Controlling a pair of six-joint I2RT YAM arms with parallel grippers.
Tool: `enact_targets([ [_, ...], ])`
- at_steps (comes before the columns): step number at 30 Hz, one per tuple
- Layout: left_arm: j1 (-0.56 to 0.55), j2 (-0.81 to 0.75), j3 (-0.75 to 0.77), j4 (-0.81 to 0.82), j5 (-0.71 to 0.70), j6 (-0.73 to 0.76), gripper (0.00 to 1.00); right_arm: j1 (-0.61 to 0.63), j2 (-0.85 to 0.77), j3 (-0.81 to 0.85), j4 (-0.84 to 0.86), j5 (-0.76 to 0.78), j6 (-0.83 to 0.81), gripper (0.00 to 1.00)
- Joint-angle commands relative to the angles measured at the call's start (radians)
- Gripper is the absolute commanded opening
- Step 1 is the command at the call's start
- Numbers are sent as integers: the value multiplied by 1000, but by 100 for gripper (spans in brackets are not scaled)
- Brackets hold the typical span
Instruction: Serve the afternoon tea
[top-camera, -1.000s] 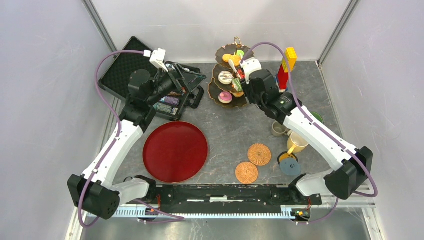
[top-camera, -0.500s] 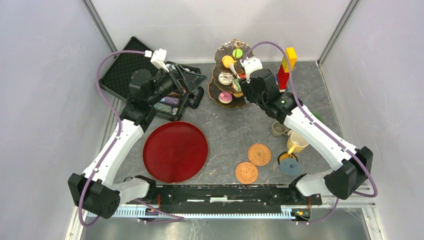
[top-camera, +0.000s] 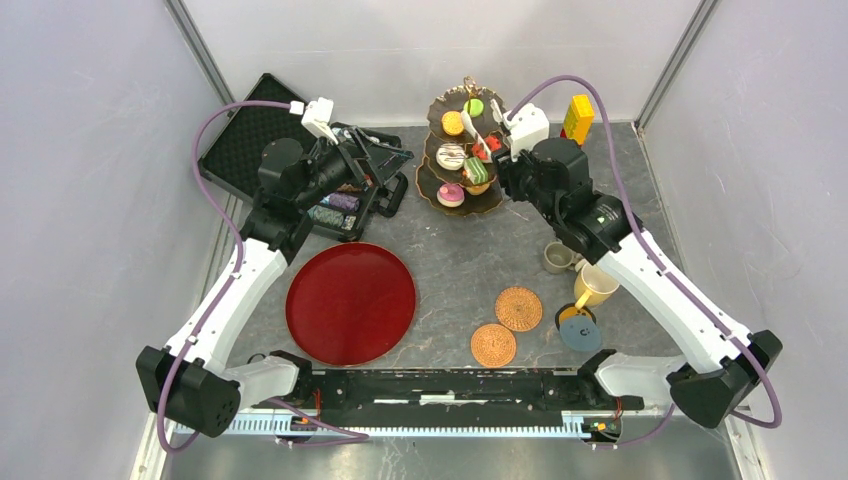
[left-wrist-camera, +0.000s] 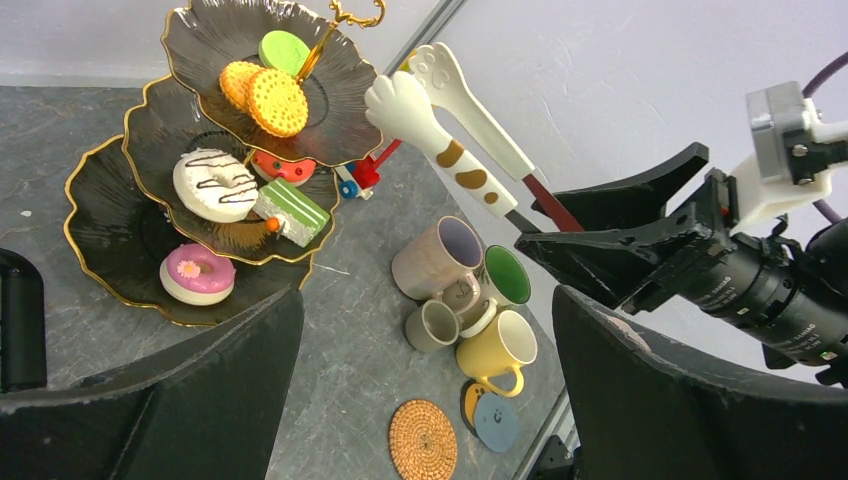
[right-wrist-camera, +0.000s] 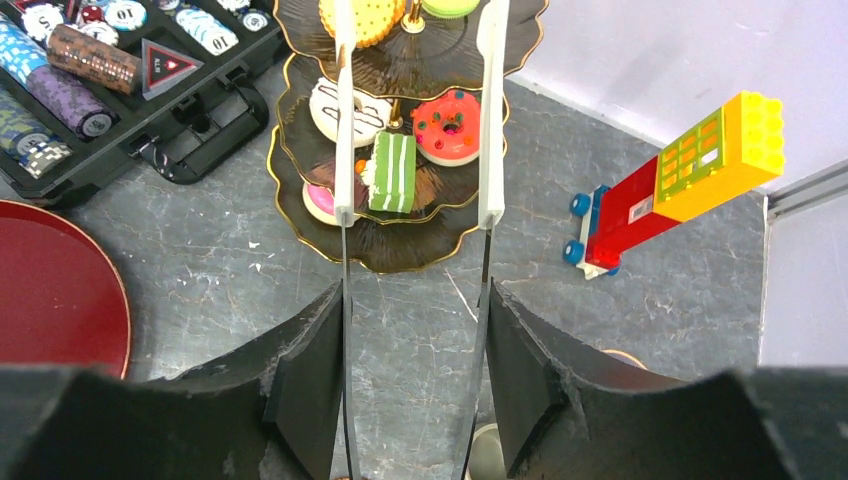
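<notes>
Approach under way: the right gripper (right-wrist-camera: 415, 330) is holding the tongs (right-wrist-camera: 343, 150) toward the three-tier stand (right-wrist-camera: 420, 250), their arms apart and empty; the green cake (right-wrist-camera: 392, 172) is sitting on the middle tier, likely still unserved.

A robot lab cell: plain grey walls (top-camera: 90, 200), metal corner posts (top-camera: 200, 50), a mounting rail (top-camera: 440, 385) along the table (top-camera: 460, 250) edge.

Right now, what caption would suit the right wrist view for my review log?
Right gripper holding open tongs toward the stand, their arms framing the green cake.
</notes>
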Motion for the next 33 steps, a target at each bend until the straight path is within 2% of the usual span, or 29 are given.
enact_targets([
  [1,-2,1,24,24,22,19,100,-3,-14,12,33,-33,-28,55],
  [6,-2,3,24,24,23,17,100,-2,42,88,-14,-74,-19,54],
  [11,-1,-4,24,22,16,23,100,3,49,77,1,-150,-16,50],
  [14,-2,-4,24,21,16,25,100,46,3,12,80,-206,-47,49],
  [20,-2,-13,24,20,10,27,100,167,-54,-97,176,-200,-120,49],
  [28,-1,-40,24,-3,-29,58,100,292,-58,-245,197,-205,-124,48],
  [33,-2,-22,27,-2,-15,48,100,369,-51,-392,299,-246,-51,48],
])
